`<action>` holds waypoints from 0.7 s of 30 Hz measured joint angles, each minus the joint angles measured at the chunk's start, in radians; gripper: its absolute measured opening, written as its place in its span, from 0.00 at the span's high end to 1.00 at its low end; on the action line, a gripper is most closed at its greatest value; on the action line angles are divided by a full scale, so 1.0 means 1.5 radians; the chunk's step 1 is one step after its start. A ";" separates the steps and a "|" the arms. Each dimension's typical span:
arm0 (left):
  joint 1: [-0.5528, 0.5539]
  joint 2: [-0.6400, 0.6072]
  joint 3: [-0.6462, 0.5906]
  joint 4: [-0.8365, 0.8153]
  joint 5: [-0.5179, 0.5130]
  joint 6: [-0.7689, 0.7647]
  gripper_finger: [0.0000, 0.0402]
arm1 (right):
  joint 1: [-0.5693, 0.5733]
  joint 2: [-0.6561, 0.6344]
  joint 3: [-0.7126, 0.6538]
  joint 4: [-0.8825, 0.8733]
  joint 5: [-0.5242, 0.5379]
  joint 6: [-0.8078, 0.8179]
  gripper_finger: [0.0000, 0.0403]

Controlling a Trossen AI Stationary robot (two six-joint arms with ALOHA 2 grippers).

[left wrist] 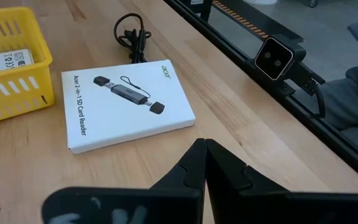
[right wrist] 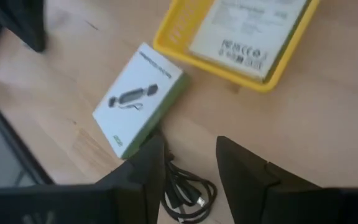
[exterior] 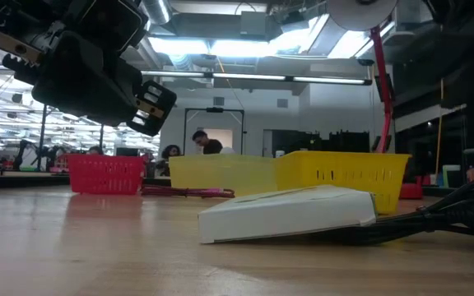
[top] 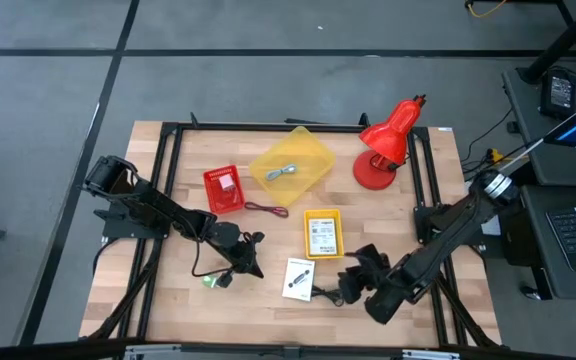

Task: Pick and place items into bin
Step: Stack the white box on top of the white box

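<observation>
Right gripper [right wrist: 188, 165]: fingers spread, nothing between them, moving well above the black cord [right wrist: 188, 193], probably lining up to straddle it.
Black cord: coiled on the wood at the near edge, just right of the white box [top: 298, 278].
White box: lies flat between the two grippers, not yet binned.
Left gripper [left wrist: 204, 163]: fingers pressed together, empty, near the box's left side, apparently waiting.
Small yellow bin [top: 323, 233]: just beyond the box, already holding a printed packet [right wrist: 250, 28].
</observation>
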 joint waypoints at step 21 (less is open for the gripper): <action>0.000 0.000 0.000 -0.004 0.000 -0.007 0.99 | 0.003 -0.110 -0.332 0.561 0.123 -0.136 0.67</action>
